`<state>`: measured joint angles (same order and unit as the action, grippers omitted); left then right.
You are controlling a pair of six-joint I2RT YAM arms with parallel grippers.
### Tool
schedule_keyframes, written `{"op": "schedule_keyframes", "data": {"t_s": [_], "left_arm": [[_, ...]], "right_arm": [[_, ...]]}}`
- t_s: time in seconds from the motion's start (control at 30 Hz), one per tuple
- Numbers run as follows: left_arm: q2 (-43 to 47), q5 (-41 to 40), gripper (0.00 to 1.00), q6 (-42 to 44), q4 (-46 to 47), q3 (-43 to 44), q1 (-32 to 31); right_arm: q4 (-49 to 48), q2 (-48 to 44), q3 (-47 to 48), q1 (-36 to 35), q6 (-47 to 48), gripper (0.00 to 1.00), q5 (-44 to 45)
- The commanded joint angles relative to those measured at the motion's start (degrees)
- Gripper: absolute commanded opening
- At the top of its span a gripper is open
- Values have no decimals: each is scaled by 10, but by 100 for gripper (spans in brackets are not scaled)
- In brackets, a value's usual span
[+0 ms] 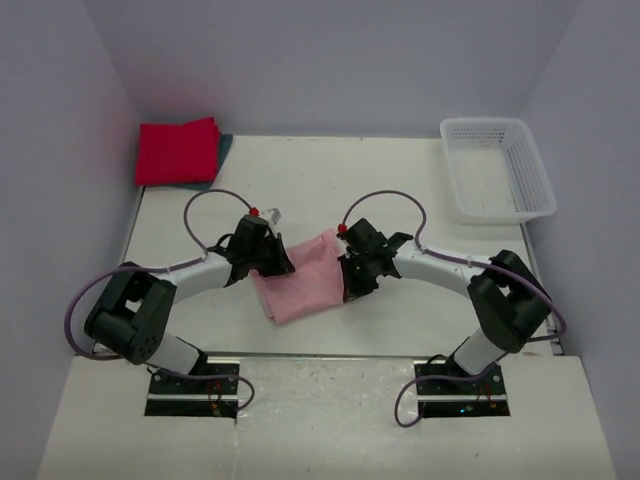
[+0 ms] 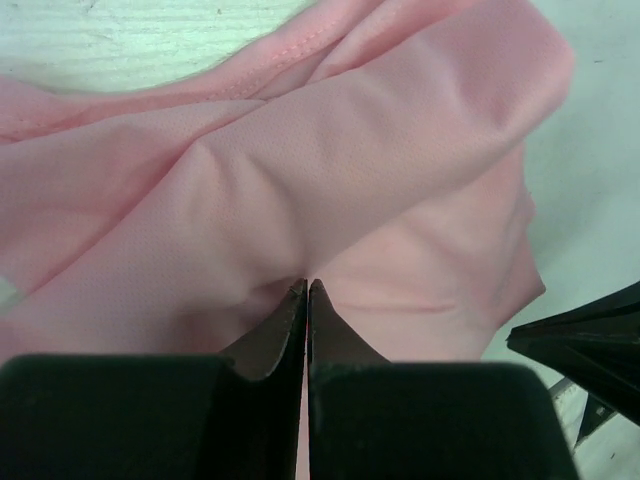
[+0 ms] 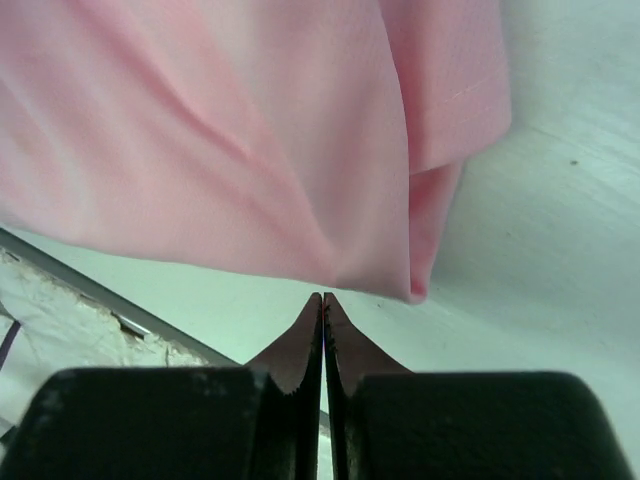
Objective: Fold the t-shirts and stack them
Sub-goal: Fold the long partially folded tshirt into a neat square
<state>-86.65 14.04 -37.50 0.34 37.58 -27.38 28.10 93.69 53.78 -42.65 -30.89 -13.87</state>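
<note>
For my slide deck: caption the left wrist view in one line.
Left gripper, shut, hovers just over the rumpled pale pink t-shirt, with the table behind.

1. Nothing readable in any of the three views tbh: no words, logos or digits.
2. The pink shirt [image 1: 300, 280], red shirt [image 1: 177, 150] and white basket [image 1: 497, 168] all look plain.
3. Same for the desk [image 1: 330, 185].

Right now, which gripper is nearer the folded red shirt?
Left. The left gripper is at the left edge of the pink shirt, diagonally near-right of the red shirt; the right gripper is at the opposite edge, farther.
</note>
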Motion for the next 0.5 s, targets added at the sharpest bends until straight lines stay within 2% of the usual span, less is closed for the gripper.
{"op": "schedule_keyframes", "data": {"t_s": [0.0,0.07,0.1,0.17,0.2,0.33,0.47], "left_arm": [[55,-33,0,22,-26,13,-10],[83,-50,0,25,-52,35,-14],[95,-59,0,25,-64,44,-14],[121,-84,0,28,-96,70,-15],[126,-122,0,26,-111,80,-15],[121,-203,0,4,-218,129,-15],[127,-204,0,-20,-226,113,-13]], "right_arm": [[15,-61,36,-2,-5,3,56],[44,-55,67,-2,11,9,65],[55,-48,102,-2,23,20,74],[77,-26,143,-1,41,34,83],[82,2,185,3,56,45,86],[107,92,292,24,87,47,65],[127,168,385,46,109,48,39]]}}
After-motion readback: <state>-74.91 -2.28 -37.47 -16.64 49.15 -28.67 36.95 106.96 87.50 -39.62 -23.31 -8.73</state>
